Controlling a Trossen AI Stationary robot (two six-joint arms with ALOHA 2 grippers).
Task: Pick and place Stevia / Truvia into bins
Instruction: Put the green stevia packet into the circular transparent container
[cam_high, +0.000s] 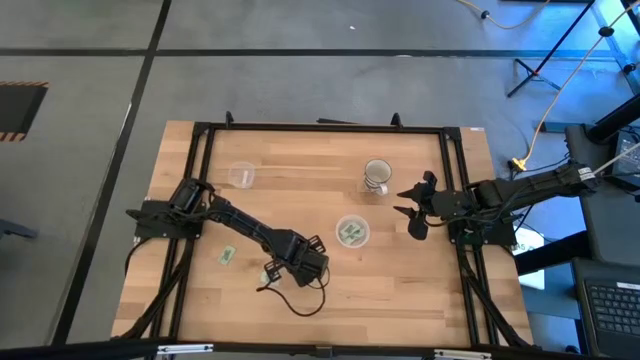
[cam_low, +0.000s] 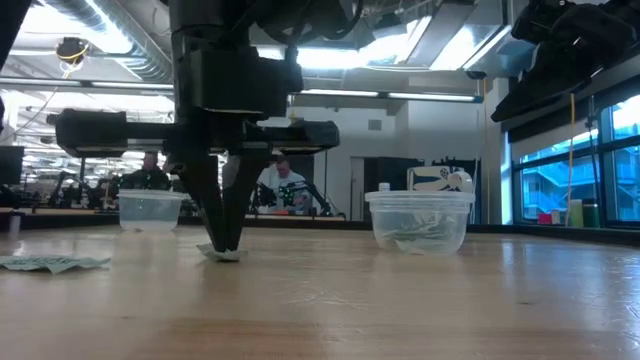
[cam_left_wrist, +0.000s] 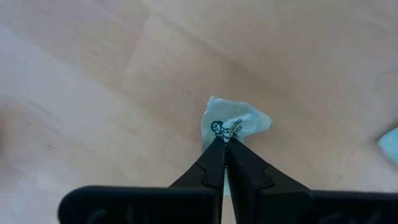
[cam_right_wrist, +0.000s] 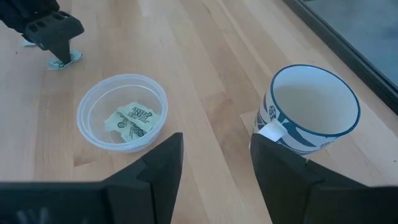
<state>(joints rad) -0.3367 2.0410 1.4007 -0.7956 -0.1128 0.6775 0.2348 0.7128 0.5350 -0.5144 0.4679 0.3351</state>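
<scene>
My left gripper (cam_high: 272, 268) stands near the table's near-left middle, fingers pointing down and shut on one pale green and white sachet (cam_left_wrist: 238, 122). A second sachet (cam_high: 227, 256) lies flat on the wood to its left; its corner (cam_left_wrist: 390, 143) shows at the edge of the left wrist view. One clear cup (cam_high: 352, 232) at mid-table holds sachets (cam_right_wrist: 132, 118). Another clear cup (cam_high: 242, 175) stands toward the far left. My right gripper (cam_right_wrist: 214, 168) hovers open at the table's right side, touching nothing. My left gripper pinches the sachet around its middle between the two shut fingertips (cam_low: 222, 240), coming from above and pointing down. The paper is crumpled around the tips. The sachet's underside (cam_low: 224, 255) sits on the table.
A white mug with dark markings (cam_high: 377, 177) stands toward the far side, just beyond the filled cup and close to my right gripper. A black frame (cam_high: 320, 128) runs around the table. People show in the room behind the table in the low view.
</scene>
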